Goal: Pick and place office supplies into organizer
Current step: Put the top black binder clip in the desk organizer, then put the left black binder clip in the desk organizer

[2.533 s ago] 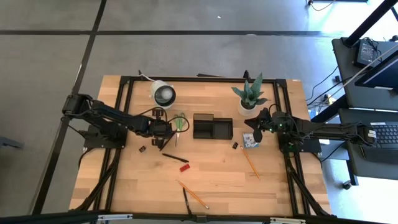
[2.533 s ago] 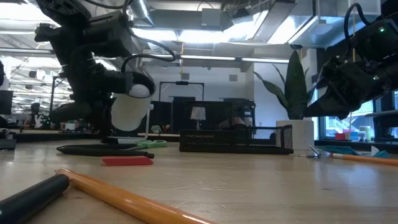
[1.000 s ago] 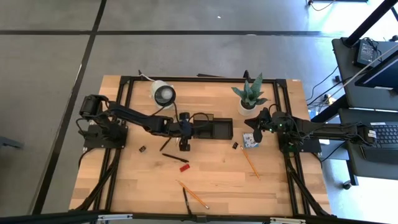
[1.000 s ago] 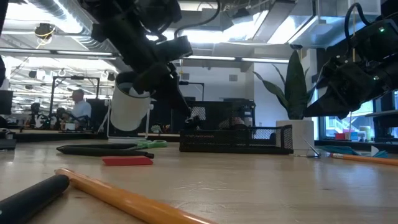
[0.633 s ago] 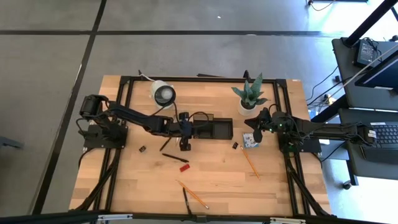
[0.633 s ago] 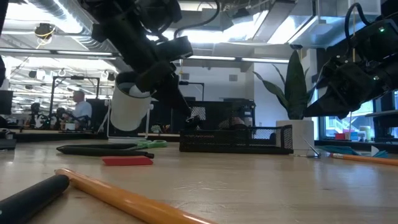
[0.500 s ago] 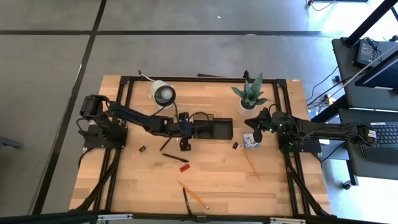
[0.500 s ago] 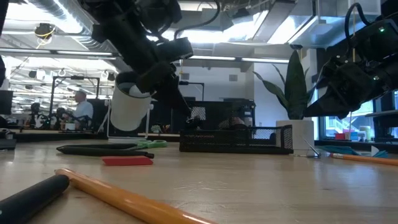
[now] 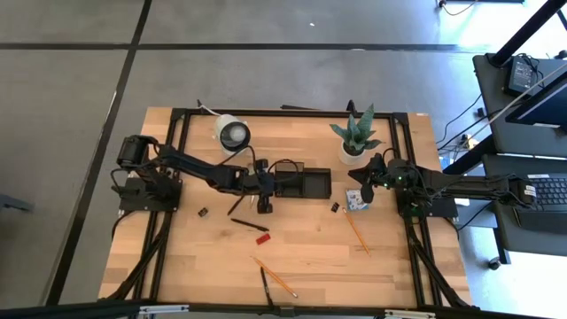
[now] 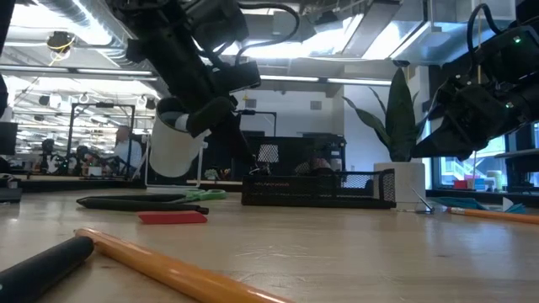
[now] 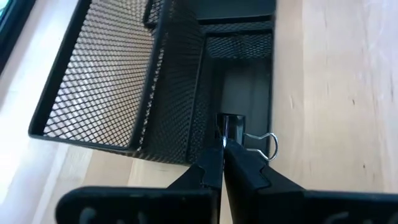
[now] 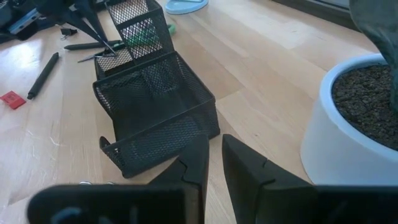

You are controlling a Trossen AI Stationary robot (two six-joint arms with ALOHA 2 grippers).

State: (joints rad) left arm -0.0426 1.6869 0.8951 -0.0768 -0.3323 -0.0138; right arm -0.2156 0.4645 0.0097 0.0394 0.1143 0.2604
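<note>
The left gripper (image 11: 222,163), clamped on a small black binder clip (image 11: 231,132), hangs over the left edge of the black mesh organizer (image 9: 303,182). The right gripper (image 9: 367,190), narrowly parted and empty, waits beside the plant pot (image 9: 353,153), a small blue-and-white box below it

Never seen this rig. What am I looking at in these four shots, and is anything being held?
It is two robot arms working at a wooden table. One camera looks down from overhead, one sits at table-top height, and one rides on each wrist. The left end effector is shut on a small binder clip at the edge of the black mesh organizer. The right end effector waits near the potted plant, slightly open and empty. Pencils, a pen and a small red block lie loose on the table.
</note>
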